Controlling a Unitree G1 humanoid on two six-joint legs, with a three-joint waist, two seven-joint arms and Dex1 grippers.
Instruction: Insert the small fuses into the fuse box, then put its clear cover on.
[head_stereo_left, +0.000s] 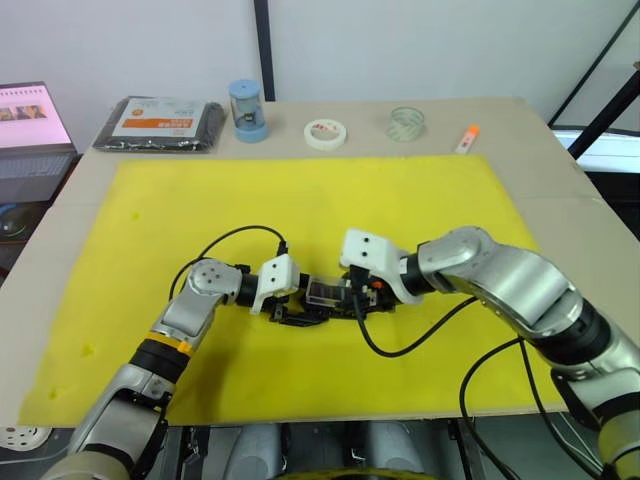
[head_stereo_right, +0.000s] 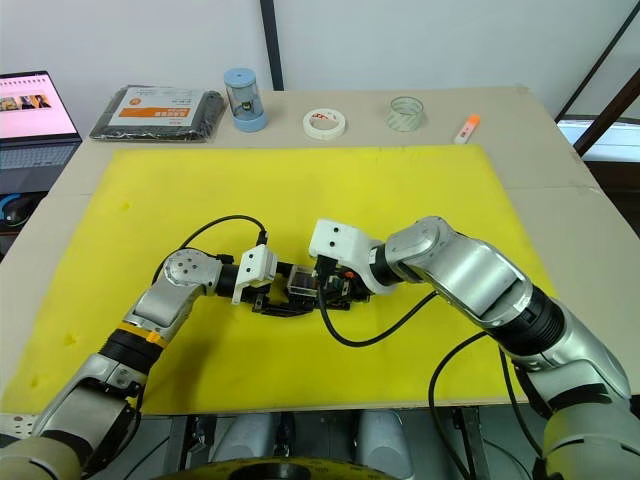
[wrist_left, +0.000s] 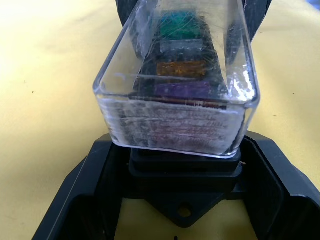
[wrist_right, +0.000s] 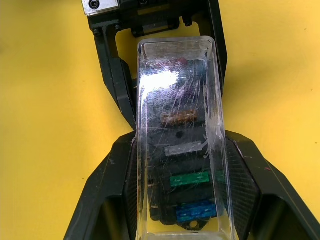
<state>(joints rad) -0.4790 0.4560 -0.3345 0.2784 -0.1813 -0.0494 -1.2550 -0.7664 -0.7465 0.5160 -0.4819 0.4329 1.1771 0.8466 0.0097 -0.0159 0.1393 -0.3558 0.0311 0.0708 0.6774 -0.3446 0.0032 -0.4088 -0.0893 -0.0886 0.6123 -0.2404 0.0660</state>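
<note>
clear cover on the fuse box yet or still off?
On. The transparent plastic cover sits over the black fuse box, with coloured fuses visible through it. Whether it is fully seated: cannot tell.

No legible text, brand, number or sign anywhere.
- Black packet (head_stereo_left: 160, 124), far left corner of the table (head_stereo_left: 560, 190): orange-and-white label, print too small to read.
- Laptop (head_stereo_right: 38, 115) beside the table's left edge: pink screen, content unreadable.
- Clear cover (wrist_left: 180, 95): faint lines of print on its end wall, illegible.
</note>
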